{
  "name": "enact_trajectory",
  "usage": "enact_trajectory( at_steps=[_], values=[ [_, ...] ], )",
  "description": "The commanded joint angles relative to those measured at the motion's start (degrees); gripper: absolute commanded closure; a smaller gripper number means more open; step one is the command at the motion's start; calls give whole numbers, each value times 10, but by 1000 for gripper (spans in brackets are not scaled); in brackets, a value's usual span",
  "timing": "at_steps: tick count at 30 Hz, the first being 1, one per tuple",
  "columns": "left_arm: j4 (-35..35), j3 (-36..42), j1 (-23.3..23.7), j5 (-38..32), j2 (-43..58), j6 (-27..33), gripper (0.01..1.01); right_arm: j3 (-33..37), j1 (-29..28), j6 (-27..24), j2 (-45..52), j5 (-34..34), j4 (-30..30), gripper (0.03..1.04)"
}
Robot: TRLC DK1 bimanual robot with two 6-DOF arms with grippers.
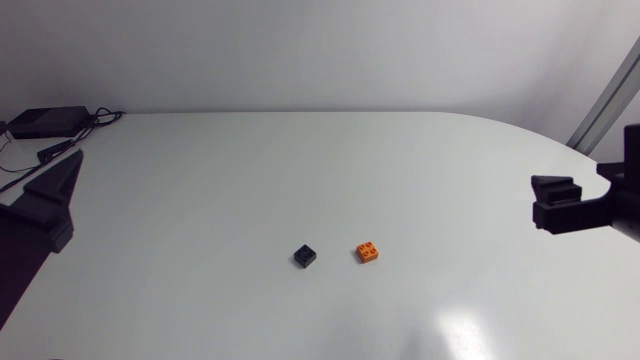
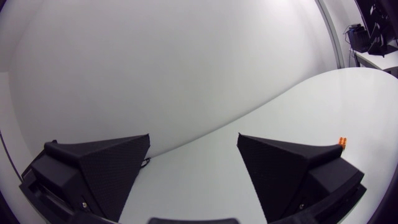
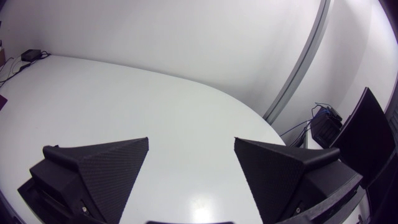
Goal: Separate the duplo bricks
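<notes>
Two small duplo bricks lie apart on the white table (image 1: 300,170), a little in front of its middle: a black brick (image 1: 305,256) and, a short gap to its right, an orange brick (image 1: 369,252). My left gripper (image 1: 60,190) hangs high over the table's left edge, far from both bricks. It is open and empty (image 2: 193,140), and the orange brick (image 2: 342,142) shows far ahead, beside its right finger. My right gripper (image 1: 545,200) hangs high over the right edge, also open (image 3: 191,143) with nothing between its fingers. No brick shows in the right wrist view.
A black box (image 1: 45,121) with cables lies at the table's back left corner. The table's back right edge curves round.
</notes>
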Motion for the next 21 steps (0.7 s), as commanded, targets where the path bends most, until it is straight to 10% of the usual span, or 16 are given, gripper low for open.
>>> enact_trajectory(
  at_steps=[1, 21],
  values=[
    [-7, -28, -1, -5, -43, 18, 46, -24, 3, -10, -28, 11, -6, 67],
    [-6, -147, 4, -5, -194, 15, 46, -168, 1, -118, -231, 85, 119, 69]
  ],
)
